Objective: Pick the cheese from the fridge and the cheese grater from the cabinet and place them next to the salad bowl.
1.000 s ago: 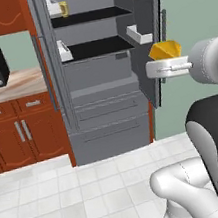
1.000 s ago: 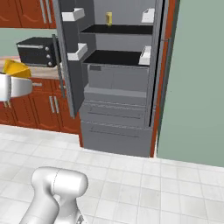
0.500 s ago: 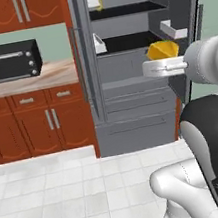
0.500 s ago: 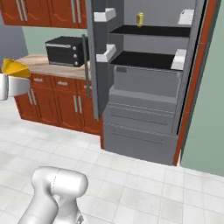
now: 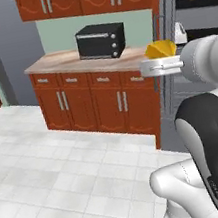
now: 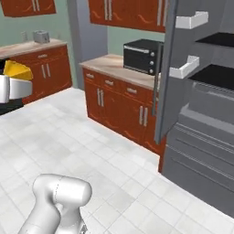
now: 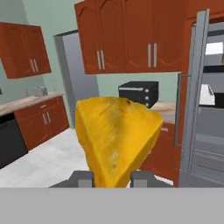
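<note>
Pinching the cheese (image 7: 116, 138) between its fingertips, your tool (image 5: 161, 64) holds it up in the air, clear of the fridge (image 6: 201, 109), whose door stands open. You see a yellow-orange wedge with a mottled face. Beyond it, a black toaster oven (image 5: 101, 41) sits on the tan surface (image 5: 67, 61) above red-brown base cabinets (image 5: 87, 102), over white floor tiles (image 5: 59, 191).

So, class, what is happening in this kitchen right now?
The robot's gripper is shut on the cheese, a yellow-orange wedge carried out in front of the arm. The fridge stands open to the right, its door swung out. A black toaster oven sits on the counter. The cheese has not yet been set down anywhere.
</note>
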Tool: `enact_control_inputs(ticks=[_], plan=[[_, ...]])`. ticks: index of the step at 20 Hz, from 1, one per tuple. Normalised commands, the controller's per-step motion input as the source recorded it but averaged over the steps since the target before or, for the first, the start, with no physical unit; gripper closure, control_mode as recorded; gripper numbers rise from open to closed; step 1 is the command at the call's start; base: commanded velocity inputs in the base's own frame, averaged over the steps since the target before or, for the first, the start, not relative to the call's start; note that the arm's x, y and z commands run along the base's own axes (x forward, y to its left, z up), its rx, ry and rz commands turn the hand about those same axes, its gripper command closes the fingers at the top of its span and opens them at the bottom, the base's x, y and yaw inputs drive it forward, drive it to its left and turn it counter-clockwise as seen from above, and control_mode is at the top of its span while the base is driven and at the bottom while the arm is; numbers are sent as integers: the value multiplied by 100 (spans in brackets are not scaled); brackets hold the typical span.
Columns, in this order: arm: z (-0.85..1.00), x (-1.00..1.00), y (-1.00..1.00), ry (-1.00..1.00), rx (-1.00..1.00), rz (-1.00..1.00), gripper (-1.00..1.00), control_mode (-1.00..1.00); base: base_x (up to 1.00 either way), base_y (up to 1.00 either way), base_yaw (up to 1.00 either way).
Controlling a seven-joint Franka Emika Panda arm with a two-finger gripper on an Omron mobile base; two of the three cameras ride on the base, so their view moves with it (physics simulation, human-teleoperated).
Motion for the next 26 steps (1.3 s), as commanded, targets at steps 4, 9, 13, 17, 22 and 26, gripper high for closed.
enact_control_inputs(ticks=[4,9,13,17,22,26], plan=[[0,0,0,0,0,0,100,100,1,-1,73],[0,0,0,0,0,0,100,100,0,-10,72],[0,0,0,0,0,0,100,100,6,-25,73],[0,0,0,0,0,0,100,100,4,-46,69],[0,0,0,0,0,0,100,100,25,-54,66],[0,0,0,0,0,0,100,100,47,-56,62]])
